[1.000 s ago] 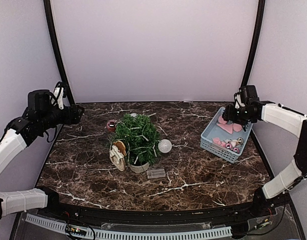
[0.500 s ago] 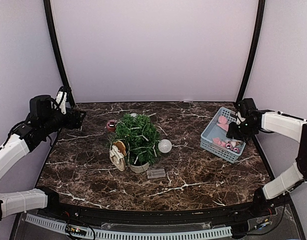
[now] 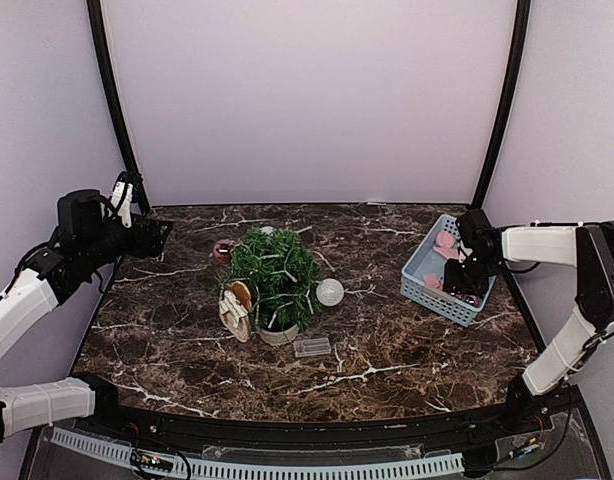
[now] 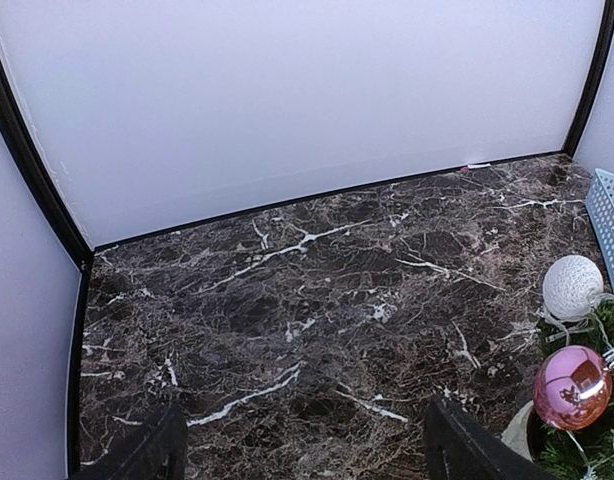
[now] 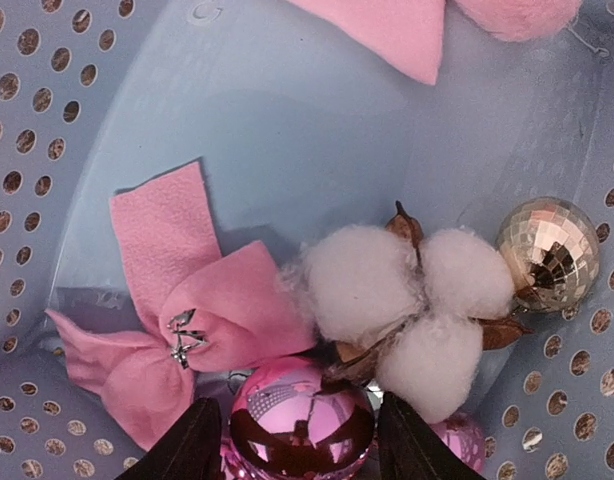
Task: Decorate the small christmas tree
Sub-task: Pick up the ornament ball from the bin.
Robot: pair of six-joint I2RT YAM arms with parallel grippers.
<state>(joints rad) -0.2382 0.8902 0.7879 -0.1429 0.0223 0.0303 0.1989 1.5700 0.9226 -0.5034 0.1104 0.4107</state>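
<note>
The small christmas tree (image 3: 274, 270) stands mid-table in a pale pot (image 3: 278, 335); its edge (image 4: 599, 445) shows in the left wrist view with a pink bauble (image 4: 572, 387) hanging on it. My right gripper (image 3: 465, 283) is down inside the blue basket (image 3: 419, 285). In the right wrist view the gripper (image 5: 302, 440) has its fingers open on both sides of a shiny pink bauble (image 5: 300, 415). Beside it lie a cotton boll (image 5: 407, 300), a pink bow (image 5: 187, 310) and a gold mirror ball (image 5: 547, 250). My left gripper (image 3: 159, 232) hovers open at the far left, empty (image 4: 307, 455).
A white ball (image 3: 330, 292) lies right of the tree, a clear plastic box (image 3: 312, 347) in front of it, a reddish ornament (image 3: 223, 250) behind left, and beige ornaments (image 3: 235, 305) at its left side. Walls close in the table on three sides.
My right gripper dropped from above the basket down into its near end and its jaws narrowed around the pink bauble. The left arm shifted slightly, then stayed still.
</note>
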